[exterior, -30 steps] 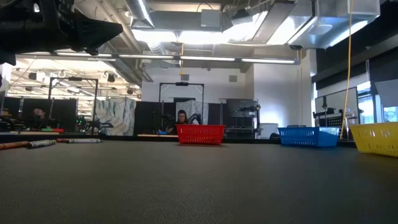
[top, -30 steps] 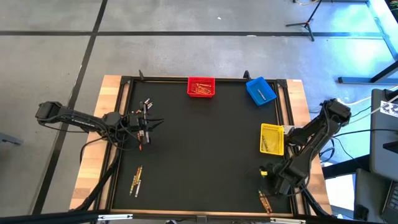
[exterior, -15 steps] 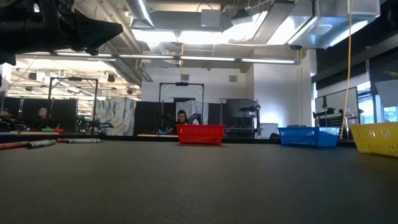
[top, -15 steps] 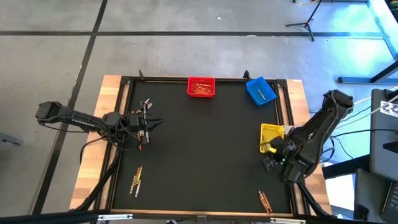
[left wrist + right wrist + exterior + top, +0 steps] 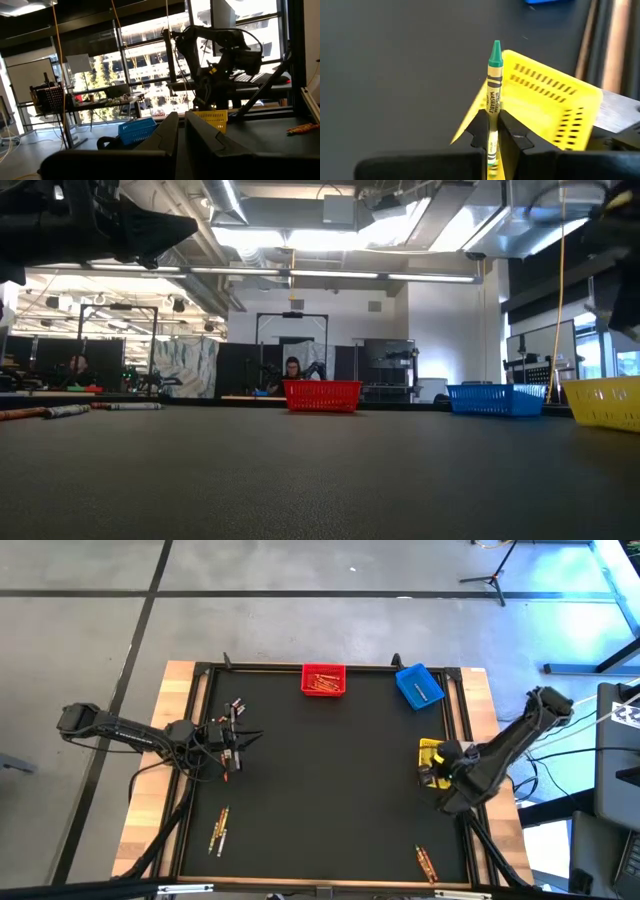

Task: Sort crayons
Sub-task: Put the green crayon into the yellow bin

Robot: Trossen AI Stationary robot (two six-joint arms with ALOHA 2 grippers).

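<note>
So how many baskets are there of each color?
Red bin: 1
Blue bin: 1
Yellow bin: 1
Total: 3 bins

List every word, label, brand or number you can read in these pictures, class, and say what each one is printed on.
"WASHABLE": on the wrapper of the green-tipped crayon held in the right gripper, above the yellow bin.
A smaller line above it on the same wrapper: too blurred to read.
Nothing else readable in any view.
</note>
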